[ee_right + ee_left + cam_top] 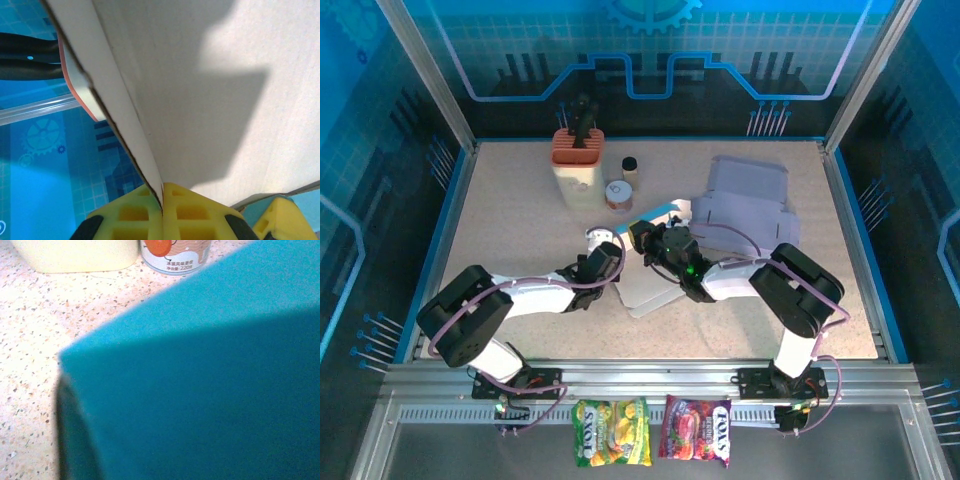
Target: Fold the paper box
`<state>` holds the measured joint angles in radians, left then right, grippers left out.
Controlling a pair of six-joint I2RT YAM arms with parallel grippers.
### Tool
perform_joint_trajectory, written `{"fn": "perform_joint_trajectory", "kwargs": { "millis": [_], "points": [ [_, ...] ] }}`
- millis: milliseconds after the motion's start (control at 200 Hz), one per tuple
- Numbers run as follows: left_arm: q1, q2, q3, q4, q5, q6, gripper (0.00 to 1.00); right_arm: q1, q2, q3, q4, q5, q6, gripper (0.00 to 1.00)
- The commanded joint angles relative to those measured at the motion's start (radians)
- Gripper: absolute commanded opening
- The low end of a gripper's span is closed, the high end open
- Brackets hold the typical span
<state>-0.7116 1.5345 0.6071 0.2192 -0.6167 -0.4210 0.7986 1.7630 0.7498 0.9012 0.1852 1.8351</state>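
Right wrist view: the right gripper [162, 202] is clenched on an edge of the box [210, 75], at the middle of the table [510, 210]. The left gripper [607, 262] is closed; on what, I cannot tell. I would turn this side slowly along its crease.

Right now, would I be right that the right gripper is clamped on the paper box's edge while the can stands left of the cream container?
Not quite: the can stands right of the cream container, as the top view shows. The right gripper is indeed clamped on the paper box.
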Motion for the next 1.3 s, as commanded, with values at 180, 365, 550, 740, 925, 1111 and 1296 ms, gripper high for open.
{"fn": "perform_joint_trajectory", "kwargs": {
  "millis": [180,365,550,740,925,1111,1296],
  "points": [
    [-0.008,-0.05,0.079,-0.135,-0.025,-0.101,0.0,0.062,-0.102,0.028,-0.225,0.008,0.053,0.41],
    [0.003,-0.117,0.072,-0.204,0.007,-0.034,0.0,0.021,-0.222,0.055,-0.391,0.003,-0.032,0.71],
    [0.039,-0.171,0.107,-0.33,0.064,-0.021,0.0,-0.057,-0.374,0.103,-0.615,-0.054,-0.13,0.79],
    [0.126,-0.23,0.177,-0.462,0.253,0.014,0.0,-0.186,-0.529,0.209,-0.958,-0.145,-0.339,0.78],
    [0.256,-0.233,0.299,-0.613,0.509,0.058,0.0,-0.345,-0.582,0.309,-1.2,-0.28,-0.557,0.68],
    [0.298,-0.19,0.435,-0.758,0.637,0.11,0.0,-0.398,-0.531,0.491,-1.392,-0.32,-0.748,0.61],
    [0.313,-0.195,0.475,-0.789,0.729,0.106,0.0,-0.448,-0.394,0.695,-1.619,-0.39,-0.999,0.57]
  ]
}}
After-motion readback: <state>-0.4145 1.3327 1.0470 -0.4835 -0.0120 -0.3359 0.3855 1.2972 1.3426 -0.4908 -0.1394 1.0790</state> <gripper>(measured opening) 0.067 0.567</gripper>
